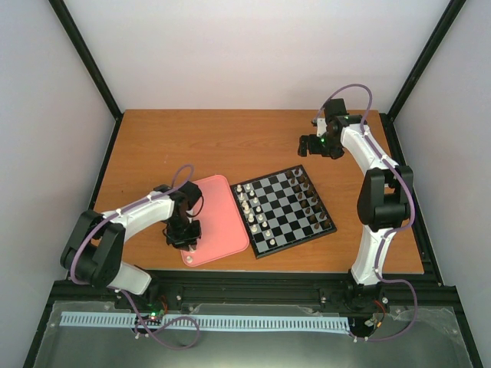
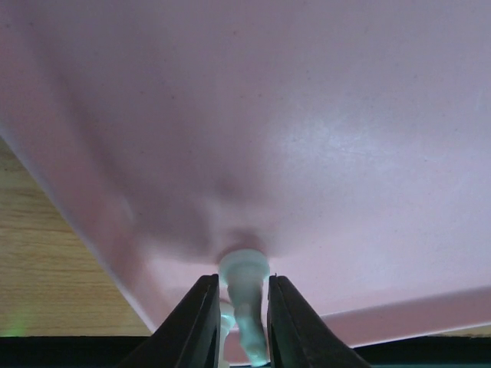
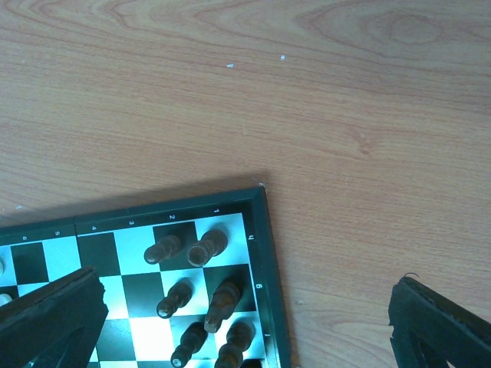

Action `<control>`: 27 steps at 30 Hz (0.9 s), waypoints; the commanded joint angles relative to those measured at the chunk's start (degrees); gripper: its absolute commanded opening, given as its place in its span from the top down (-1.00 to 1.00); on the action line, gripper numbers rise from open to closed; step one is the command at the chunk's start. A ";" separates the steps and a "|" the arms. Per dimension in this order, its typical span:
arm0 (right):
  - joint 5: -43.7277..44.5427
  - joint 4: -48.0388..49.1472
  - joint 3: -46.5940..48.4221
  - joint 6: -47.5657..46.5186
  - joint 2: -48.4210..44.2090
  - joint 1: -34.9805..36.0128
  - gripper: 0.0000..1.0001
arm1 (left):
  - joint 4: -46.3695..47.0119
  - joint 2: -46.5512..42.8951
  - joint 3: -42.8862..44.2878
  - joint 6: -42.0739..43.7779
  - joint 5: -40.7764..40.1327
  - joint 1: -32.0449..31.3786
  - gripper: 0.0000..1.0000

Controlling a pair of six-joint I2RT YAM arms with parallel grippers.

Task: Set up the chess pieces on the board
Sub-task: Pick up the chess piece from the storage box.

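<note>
Table (image 1: 192,146): orange-brown wood grain, matt, with a few tiny pale specks in the right wrist view.
Room: plain white walls (image 1: 253,54) on three sides, black frame posts (image 1: 84,54) rising from the far corners, and a black rail (image 1: 253,295) along the near edge.
Pink tray (image 1: 222,230): toward the table's near edge, left of centre, its right side just beside the board.
Board (image 1: 280,215): near the middle of the table, slightly toward the right edge, turned at an angle to the table's sides.
Pale chess pieces (image 1: 247,207): lined along the board's left side.
Dark pieces (image 1: 307,199): lined along the board's right side.
Left gripper (image 2: 244,307): down over the tray's near part, jaws closing around a pale chess piece (image 2: 244,276) whose base rests on the tray floor.
Right gripper (image 3: 245,307): above the bare table at the board's far corner, jaws spread wide, holding nothing.
</note>
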 commanded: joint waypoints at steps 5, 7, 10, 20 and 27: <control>0.74 -0.74 -0.19 -0.76 0.47 -0.10 -1.00 | 0.00 0.38 1.22 0.93 1.13 0.55 0.81; 0.71 -0.75 -0.27 -0.72 0.59 -0.10 -1.00 | -0.58 0.29 1.68 1.29 1.33 0.55 0.87; 0.75 -0.58 -0.50 -0.70 0.84 -0.10 -1.00 | -1.51 0.10 2.77 1.67 1.26 0.54 0.92; 0.84 -0.70 0.15 -0.56 1.14 -0.10 -1.00 | -8.34 2.63 12.70 6.34 0.56 -0.08 0.98; 0.91 -0.95 0.64 -0.64 1.36 -0.10 -1.00 | -16.37 10.57 28.52 10.58 0.07 -11.55 0.98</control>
